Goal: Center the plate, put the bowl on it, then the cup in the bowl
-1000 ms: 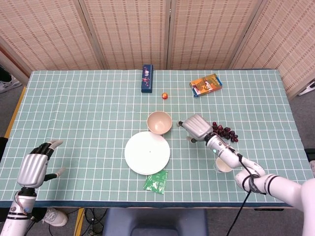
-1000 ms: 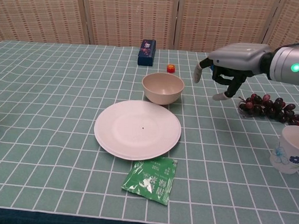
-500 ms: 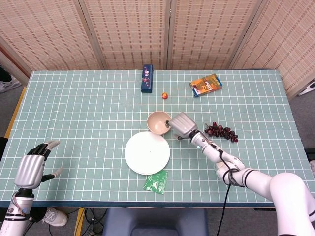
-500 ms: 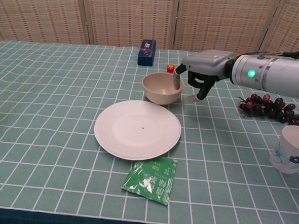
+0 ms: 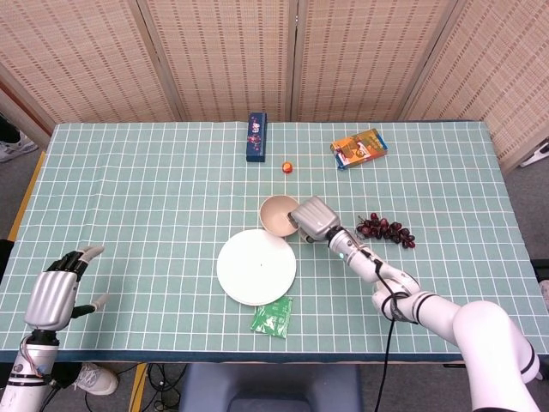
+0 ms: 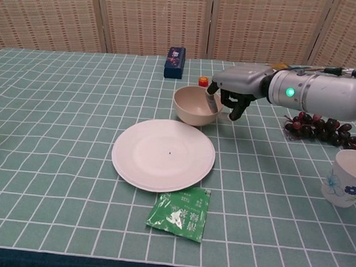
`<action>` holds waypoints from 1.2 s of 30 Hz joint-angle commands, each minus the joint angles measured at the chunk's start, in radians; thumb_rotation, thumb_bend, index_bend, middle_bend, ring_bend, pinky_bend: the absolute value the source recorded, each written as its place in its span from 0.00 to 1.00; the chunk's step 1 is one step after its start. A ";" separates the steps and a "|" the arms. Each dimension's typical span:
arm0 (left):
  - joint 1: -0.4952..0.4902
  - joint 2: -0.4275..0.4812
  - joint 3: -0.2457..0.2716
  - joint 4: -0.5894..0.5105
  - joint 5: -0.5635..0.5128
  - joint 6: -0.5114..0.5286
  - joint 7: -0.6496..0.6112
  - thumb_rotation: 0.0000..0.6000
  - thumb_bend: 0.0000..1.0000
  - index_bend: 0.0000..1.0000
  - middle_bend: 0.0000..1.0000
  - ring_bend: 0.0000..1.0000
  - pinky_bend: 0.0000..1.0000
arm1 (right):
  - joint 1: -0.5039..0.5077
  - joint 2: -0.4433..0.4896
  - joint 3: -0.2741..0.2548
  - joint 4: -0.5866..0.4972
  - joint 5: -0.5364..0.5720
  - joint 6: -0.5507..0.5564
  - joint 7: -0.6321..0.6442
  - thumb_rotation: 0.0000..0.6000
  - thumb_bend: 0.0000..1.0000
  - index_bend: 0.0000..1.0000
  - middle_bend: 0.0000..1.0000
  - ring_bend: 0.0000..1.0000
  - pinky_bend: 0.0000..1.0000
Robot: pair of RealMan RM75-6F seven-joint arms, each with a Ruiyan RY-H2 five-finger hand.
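Taking the plate (image 6: 163, 155) as landmark: it lies bare on the surface, and the bowl (image 6: 195, 105) sits just beyond its far-right rim. The right hand (image 6: 236, 90) pinches the bowl's right wall, a finger inside. The cup (image 6: 346, 178) stands well right. The left hand (image 5: 57, 291), far left, hangs with fingers spread, holding nothing.

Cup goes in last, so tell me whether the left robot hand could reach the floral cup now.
Probably not: the left robot hand sits at the table's far-left edge, the floral cup at the far right.
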 commanded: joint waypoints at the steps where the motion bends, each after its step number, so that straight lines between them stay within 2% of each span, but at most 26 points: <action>1: 0.001 0.001 -0.001 0.000 0.000 -0.001 -0.002 1.00 0.14 0.20 0.24 0.25 0.38 | 0.004 -0.008 -0.005 0.012 -0.001 0.002 0.006 1.00 0.41 0.51 0.87 0.96 0.97; 11: 0.003 -0.003 -0.006 0.004 0.003 -0.005 -0.007 1.00 0.14 0.20 0.24 0.24 0.38 | 0.006 -0.005 -0.011 0.022 -0.015 0.045 0.034 1.00 0.45 0.54 0.87 0.96 0.97; 18: 0.003 -0.006 -0.009 0.007 0.004 -0.009 -0.007 1.00 0.14 0.20 0.24 0.24 0.38 | -0.003 0.032 -0.017 -0.024 -0.043 0.114 0.036 1.00 0.47 0.56 0.87 0.97 0.97; 27: 0.001 -0.010 -0.013 0.001 0.010 -0.011 0.001 1.00 0.14 0.20 0.24 0.24 0.38 | -0.038 0.135 -0.025 -0.206 -0.110 0.267 0.008 1.00 0.48 0.57 0.87 0.97 0.97; 31: 0.001 -0.009 -0.014 -0.007 0.012 -0.011 0.009 1.00 0.14 0.20 0.24 0.24 0.38 | -0.053 0.178 -0.047 -0.303 -0.158 0.322 -0.017 1.00 0.48 0.57 0.87 0.98 0.97; 36: 0.003 -0.009 -0.012 -0.016 0.018 -0.008 0.018 1.00 0.14 0.20 0.24 0.24 0.38 | -0.060 0.190 -0.084 -0.371 -0.205 0.339 -0.036 1.00 0.48 0.58 0.87 0.98 0.97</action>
